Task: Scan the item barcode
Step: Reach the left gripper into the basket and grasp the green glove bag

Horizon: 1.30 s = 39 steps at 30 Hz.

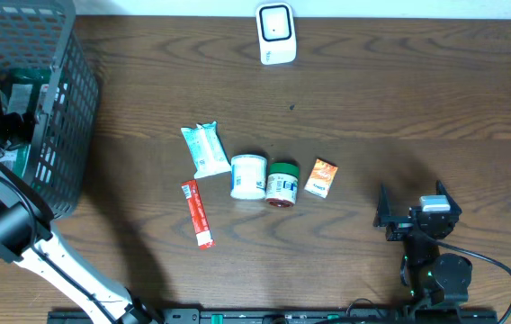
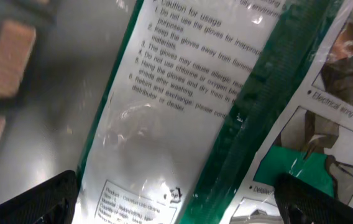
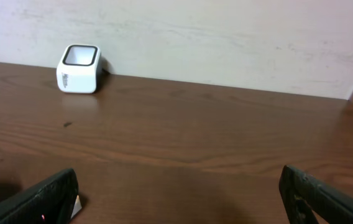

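The left fingers stand spread wide, grasping nothing, inside the grey slotted plastic basket. A green-and-white plastic glove packet lies close beyond their tips and spans the gap between them, printed usage cautions facing the camera. The right fingers are likewise apart and empty, well above the dark wooden tabletop.

The white box-shaped scanner sits well ahead of the right fingers and off to their left. Five more items lie to the left of those fingers:
- a small orange carton, the nearest
- a green-lidded jar
- a white round tub, touching the jar
- a teal-and-white foil pouch
- a red stick sachet

By the look of it, the packet is already in the basket and the row on the tabletop awaits scanning.

The risks from here lie at both arms. The left fingers, so close to slick film and slotted plastic, could drag the packet up or catch the basket wall while pulling out. At the row, a pinch on the jar or tub could nudge its neighbour and send it rolling. Any grasp that covers a barcode, or turns it away from the scanner's window, would likely leave the scan unread.
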Motion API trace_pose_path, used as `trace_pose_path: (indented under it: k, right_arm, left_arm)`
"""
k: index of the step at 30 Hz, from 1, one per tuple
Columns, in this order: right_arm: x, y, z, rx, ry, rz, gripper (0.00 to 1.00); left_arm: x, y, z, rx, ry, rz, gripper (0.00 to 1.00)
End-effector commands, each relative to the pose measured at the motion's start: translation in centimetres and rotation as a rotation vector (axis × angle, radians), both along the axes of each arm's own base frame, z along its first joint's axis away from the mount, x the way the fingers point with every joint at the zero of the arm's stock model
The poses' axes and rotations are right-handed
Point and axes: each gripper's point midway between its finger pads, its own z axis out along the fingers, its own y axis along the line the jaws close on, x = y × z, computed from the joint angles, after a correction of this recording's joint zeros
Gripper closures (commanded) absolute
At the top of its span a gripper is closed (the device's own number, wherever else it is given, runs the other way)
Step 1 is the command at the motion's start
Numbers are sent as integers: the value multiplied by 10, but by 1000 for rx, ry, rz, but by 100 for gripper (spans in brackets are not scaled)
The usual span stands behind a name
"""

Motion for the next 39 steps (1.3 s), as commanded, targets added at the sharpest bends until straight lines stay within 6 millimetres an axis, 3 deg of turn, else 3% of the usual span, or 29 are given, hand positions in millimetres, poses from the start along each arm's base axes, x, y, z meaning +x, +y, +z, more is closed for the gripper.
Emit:
trace_pose_path:
  k: [1,6,9,14,18,21,30,35,39]
  right_arm:
    - [0,-4,-1,-6,4,-15,1]
    - [0,-4,-1,-6,4,-15,1]
    - [0,-4,-1,-6,4,-15,1]
    - [0,-4,-1,-6,4,-15,1]
    - [0,-4,-1,-6,4,-15,1]
    - [0,-4,-1,-6,4,-15,1]
    - [0,-4,-1,-6,4,-16,1]
    - [0,-4,-1,-6,4,-15,1]
    - [0,-4,-1,-6,4,-15,1]
  left_arm:
    - [6,0,-2,-2,-26,-47,1]
    - [-5,-18,-26,-104,31,-54,0]
    - [-8,-32,-27,-175,36,-61,8]
    - [16,-61,15,-348,-145,-15,18]
    - [19,-53,37,-292,-178,-5,18]
    - [15,-43,39,-232,-159,13,17]
    - [2,-11,16,-73,-50,70,8]
    - [-3,-15,-18,-120,9,74,7]
    - [-10,-31,-44,-215,55,69,7]
